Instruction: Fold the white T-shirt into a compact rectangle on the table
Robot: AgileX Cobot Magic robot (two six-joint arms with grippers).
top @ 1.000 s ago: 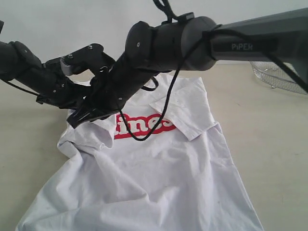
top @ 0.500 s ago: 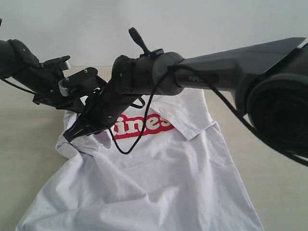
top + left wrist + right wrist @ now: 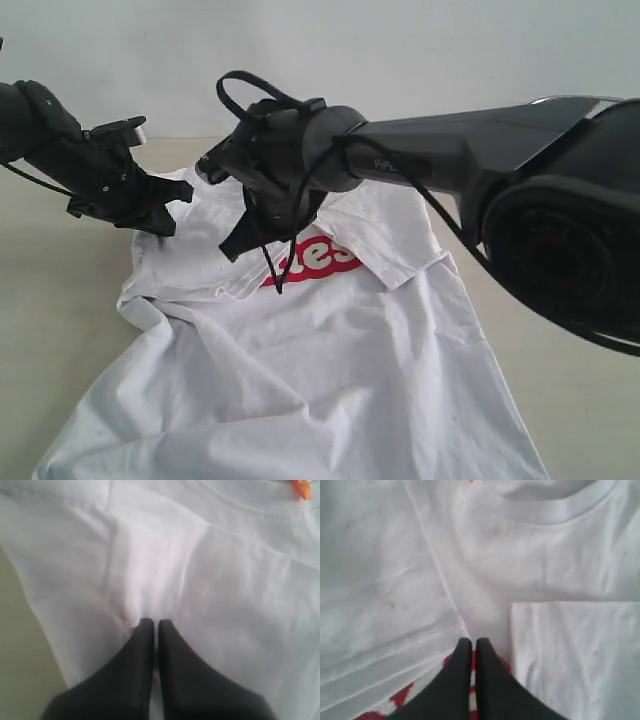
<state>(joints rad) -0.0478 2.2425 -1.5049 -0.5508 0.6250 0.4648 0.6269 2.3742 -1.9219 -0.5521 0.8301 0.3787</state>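
We counted one white T-shirt (image 3: 330,370), one table (image 3: 60,300), one left gripper (image 3: 152,624), one right gripper (image 3: 470,641), and one orange neck tag (image 3: 301,488).

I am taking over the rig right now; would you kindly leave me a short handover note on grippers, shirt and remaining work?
Left gripper: shut, tips on the shirt's shoulder cloth; grip unclear.
Right gripper: shut, over the red lettering, holding nothing visible.
White T-shirt: front up on the table, lower part spread flat.
Done: both sleeves folded inward.
Left: fold the body into a rectangle.
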